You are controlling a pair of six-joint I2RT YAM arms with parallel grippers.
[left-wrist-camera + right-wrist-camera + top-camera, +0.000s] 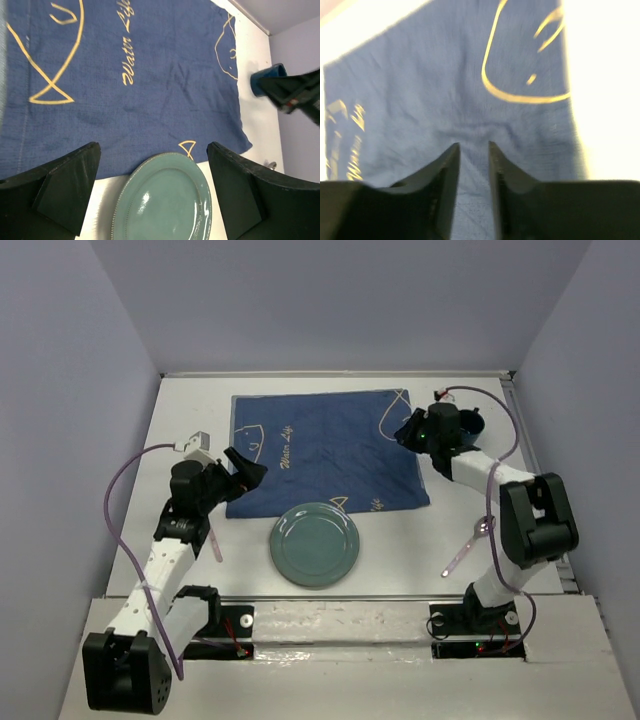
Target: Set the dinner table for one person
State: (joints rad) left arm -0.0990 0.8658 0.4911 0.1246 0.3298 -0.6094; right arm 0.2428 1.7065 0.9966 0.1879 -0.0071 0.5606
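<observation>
The white dinner table carries a dark blue cloth with pale fish outlines, lying flat in the middle. A green plate sits at the cloth's near edge, its far rim overlapping the cloth. My left gripper is open and empty above the cloth's left near corner. In the left wrist view the left gripper frames the plate. My right gripper hovers over the cloth's right edge. In the right wrist view its jaws stand narrowly apart over the wrinkled cloth.
A purple-handled utensil lies right of the plate, beside the right arm. Another purple utensil lies left of the plate under the left arm. A blue cup stands behind the right gripper, also in the left wrist view. Grey walls enclose the table.
</observation>
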